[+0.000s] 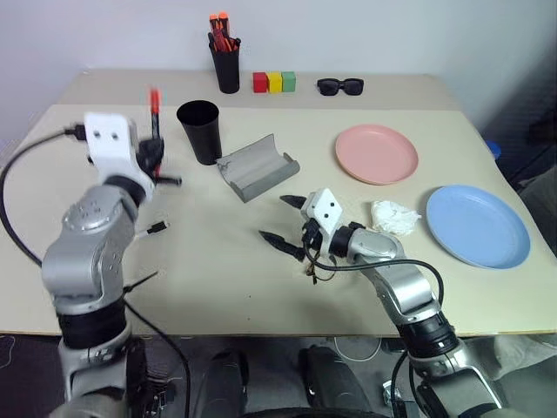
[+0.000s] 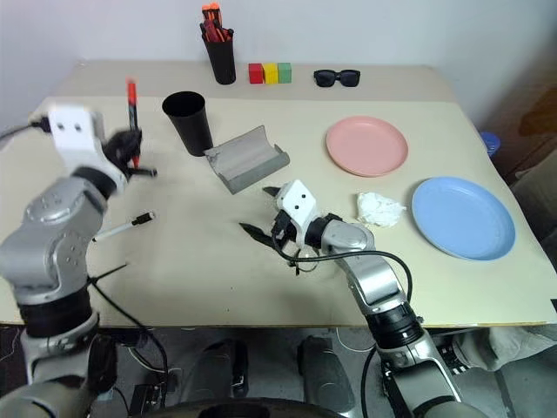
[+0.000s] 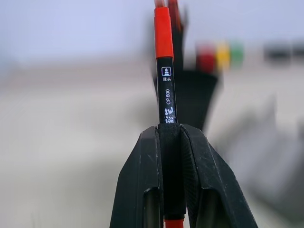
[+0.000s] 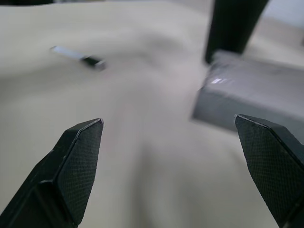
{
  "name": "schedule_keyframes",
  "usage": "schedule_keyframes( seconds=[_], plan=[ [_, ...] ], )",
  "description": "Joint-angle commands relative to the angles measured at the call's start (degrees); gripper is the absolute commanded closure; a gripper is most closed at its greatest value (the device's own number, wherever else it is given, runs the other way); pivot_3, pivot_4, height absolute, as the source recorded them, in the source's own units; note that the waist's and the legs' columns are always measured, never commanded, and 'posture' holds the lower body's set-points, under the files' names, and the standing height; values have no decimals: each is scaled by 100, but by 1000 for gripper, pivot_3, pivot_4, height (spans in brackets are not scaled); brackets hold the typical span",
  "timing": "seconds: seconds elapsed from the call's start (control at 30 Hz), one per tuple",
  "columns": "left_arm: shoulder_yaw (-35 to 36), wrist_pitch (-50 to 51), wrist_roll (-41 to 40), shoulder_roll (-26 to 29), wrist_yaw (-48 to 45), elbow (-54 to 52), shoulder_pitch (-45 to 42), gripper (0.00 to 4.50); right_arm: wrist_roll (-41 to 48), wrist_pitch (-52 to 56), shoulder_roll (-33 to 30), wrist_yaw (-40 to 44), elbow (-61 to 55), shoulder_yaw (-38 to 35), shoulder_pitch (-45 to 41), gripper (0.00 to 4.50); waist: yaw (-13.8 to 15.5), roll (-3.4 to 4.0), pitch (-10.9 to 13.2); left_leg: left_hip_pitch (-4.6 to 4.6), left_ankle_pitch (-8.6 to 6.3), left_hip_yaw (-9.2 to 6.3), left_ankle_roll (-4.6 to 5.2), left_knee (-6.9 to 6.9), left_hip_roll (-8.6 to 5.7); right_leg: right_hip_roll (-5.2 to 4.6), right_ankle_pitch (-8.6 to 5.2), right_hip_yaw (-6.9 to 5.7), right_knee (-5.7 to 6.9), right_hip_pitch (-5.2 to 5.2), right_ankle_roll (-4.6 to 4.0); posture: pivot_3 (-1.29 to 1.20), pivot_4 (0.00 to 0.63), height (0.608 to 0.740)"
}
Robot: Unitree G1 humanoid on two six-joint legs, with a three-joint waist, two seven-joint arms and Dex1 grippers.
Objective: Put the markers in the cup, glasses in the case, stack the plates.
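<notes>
Left gripper [image 3: 171,142] raised above the worktop [image 1: 218,261], fingers pinching the upright red-capped marker [image 3: 165,66] beside the black cup [image 1: 200,131], right gripper [image 4: 171,156] fingers spread wide near the open grey case [image 1: 257,167], second marker [image 2: 126,225] lying on the worktop

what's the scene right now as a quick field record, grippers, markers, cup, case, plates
left gripper: shut on red-capped marker, held upright, lifted beside the cup
right gripper: open, low over table, holding nothing
second marker: lying on table
case: open, beside cup
pink plate: apart from blue plate, unstacked
</notes>
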Motion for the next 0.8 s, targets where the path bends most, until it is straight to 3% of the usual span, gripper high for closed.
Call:
schedule_keyframes(
  seconds=[0.03, 0.23, 0.47, 0.6, 0.8],
  plan=[
    [-246, -1176, 713, -223, 808, 1093, -876, 4479, -415, -500, 340, -873, 413, -267, -525, 0, 6, 0, 0, 0, 1, -1, -1, 2, -1, 0, 1, 0, 1, 0, 1, 0, 150, 725],
    [-750, -3578, 1563, -459, 1554, 4308, -2319, 4479, -915, -820, 850, -1899, 1394, -348, -1304, 0, 5, 0, 0, -2, 1, 2, -1, -2, -1, 1, 1, -1, 1, -3, 3, 0, 150, 725],
    [-1071, -5605, 1917, -556, 1737, 7529, -3488, 4479, -1069, -1000, 1179, -2163, 1543, -232, -1341, 0, -19, 1, 1, -14, 1, 11, -2, -8, -1, 0, 1, -1, -4, -15, 4, 0, 150, 725],
    [-1064, -6018, 1865, -621, 1680, 8315, -3702, 4479, -1066, -959, 1256, -2163, 1359, -201, -1166, 0, -35, 0, 0, -13, 1, 11, -2, -7, 0, 2, 0, -1, -2, -16, 5, 0, 150, 725],
    [-982, -6215, 1718, -690, 1608, 8691, -3771, 4479, -1053, -935, 1311, -2136, 1262, -199, -1076, 0, -30, 0, 1, -14, 2, 11, -2, -7, 0, 2, 0, -2, -1, -16, 5, 0, 150, 725]
  ],
)
